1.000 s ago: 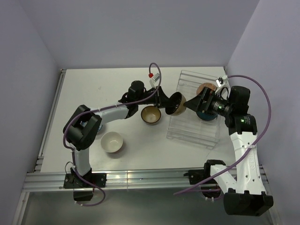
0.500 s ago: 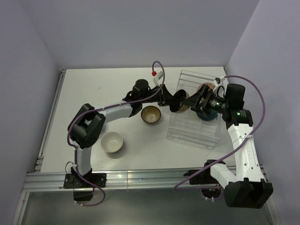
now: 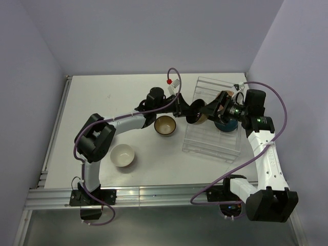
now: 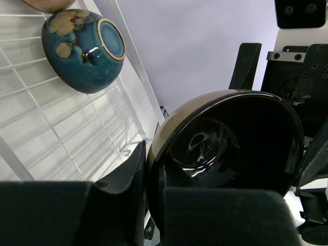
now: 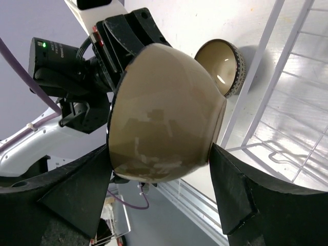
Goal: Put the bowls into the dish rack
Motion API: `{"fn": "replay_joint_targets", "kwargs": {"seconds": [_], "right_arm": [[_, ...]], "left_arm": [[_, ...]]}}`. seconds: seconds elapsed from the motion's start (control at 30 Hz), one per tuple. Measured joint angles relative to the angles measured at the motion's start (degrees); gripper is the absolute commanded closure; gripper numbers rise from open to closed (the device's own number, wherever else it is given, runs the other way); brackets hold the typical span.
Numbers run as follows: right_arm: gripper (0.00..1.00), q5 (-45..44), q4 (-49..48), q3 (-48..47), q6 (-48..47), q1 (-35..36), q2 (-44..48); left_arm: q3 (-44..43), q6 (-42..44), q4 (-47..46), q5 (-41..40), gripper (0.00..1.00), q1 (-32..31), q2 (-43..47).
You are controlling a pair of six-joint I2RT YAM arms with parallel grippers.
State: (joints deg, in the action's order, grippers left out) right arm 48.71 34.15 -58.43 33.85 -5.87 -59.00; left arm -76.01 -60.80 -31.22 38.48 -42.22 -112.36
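1 glazed bowl (image 4: 225,148): slick, breakable, we judge; take the rim. Left hand (image 4: 154,197) clamps it; right hand (image 5: 160,171) flanks it, grip we cannot tell.

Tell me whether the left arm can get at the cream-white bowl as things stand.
Probably not yet: the left gripper is shut on the black-lined bowl, with the right gripper closing around it. The cream-white bowl sits uncovered on the table, so the way looks free after release.

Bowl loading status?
Done: blue bowl sits in the rack. In hand: left gripper pinches the held bowl by its rim at the rack's edge, right gripper fingers against its sides, apparently a handover. Left: tan bowl and white bowl on the table.
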Motion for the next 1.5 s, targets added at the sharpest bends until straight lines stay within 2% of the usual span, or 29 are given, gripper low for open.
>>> {"fn": "replay_joint_targets", "kwargs": {"seconds": [0.1, 0.13, 0.2, 0.23, 0.3, 0.33, 0.37, 0.43, 0.47, 0.57, 0.77, 0.93, 0.97, 1.1, 1.17, 1.33, 1.5], "right_arm": [[0.21, -0.09, -0.39, 0.0, 0.0, 0.07, -0.04], [0.28, -0.22, -0.42, 0.0, 0.0, 0.11, -0.09], [0.37, -0.52, -0.39, 0.0, 0.09, 0.11, -0.24], [0.49, -0.59, -0.44, 0.0, 0.02, 0.11, -0.33], [0.63, -0.63, -0.46, 0.0, -0.02, 0.11, -0.48], [0.79, -0.63, -0.39, 0.0, -0.04, 0.17, -0.5], [0.87, -0.7, -0.28, -0.04, -0.11, 0.22, -0.52], [1.0, -0.87, -0.09, -0.17, -0.28, 0.26, -0.55], [1.0, -1.01, 0.15, -0.39, -0.48, 0.26, -0.55], [1.0, -2.25, 1.16, -0.96, -1.73, 0.42, -0.55], [1.0, -6.16, 3.8, -1.62, -3.74, 0.46, -0.52], [1.0, -9.31, 6.73, -2.75, -6.03, 0.46, -0.46], [1.0, -10.12, 7.58, -3.23, -6.67, 0.46, -0.46], [1.0, -13.86, 10.36, -4.28, -9.9, 0.46, -0.37], [1.0, -16.04, 11.85, -4.35, -11.8, 0.46, -0.31], [1.0, -22.38, 16.44, -4.59, -16.94, 0.46, -0.31], [1.0, -28.74, 20.26, -4.61, -21.49, 0.81, -0.81]], "left_arm": [[0.0, -0.09, 0.0, -0.04, 1.0, -0.37, 0.0], [0.0, -0.11, 0.0, -0.02, 1.0, -0.48, 0.0], [-0.04, -0.11, 0.02, -0.22, 1.0, -0.5, 0.0], [-0.09, -0.11, 0.17, -0.31, 1.0, -0.5, -0.07], [-0.15, -0.04, 0.42, -0.39, 0.99, -0.5, -0.13], [-0.17, 0.0, 0.61, -0.39, 0.96, -0.5, -0.13], [-0.2, 0.09, 0.74, -0.39, 0.86, -0.5, -0.13], [-0.28, 0.24, 0.98, -0.42, 0.8, -0.5, -0.13], [-0.42, 0.24, 1.25, -0.37, 0.72, -0.5, -0.13], [-1.16, 0.59, 2.32, -0.35, 0.58, -0.63, -0.13], [-1.79, 1.6, 3.72, -0.17, 0.38, -0.5, -0.13], [-1.81, 2.95, 6.51, -0.11, 0.3, 0.15, -0.13], [-1.79, 3.21, 7.08, -0.11, 0.24, 0.42, -0.13], [-1.79, 5.81, 10.32, -0.2, 0.2, 1.84, 0.2], [-2.01, 8.85, 13.84, -0.42, 0.01, 2.71, 0.81], [-4.9, 16.79, 25.49, -3.17, 0.0, 4.35, 3.43], [-8.2, 20.33, 34.23, -5.66, 0.01, 6.54, 7.67]]}}
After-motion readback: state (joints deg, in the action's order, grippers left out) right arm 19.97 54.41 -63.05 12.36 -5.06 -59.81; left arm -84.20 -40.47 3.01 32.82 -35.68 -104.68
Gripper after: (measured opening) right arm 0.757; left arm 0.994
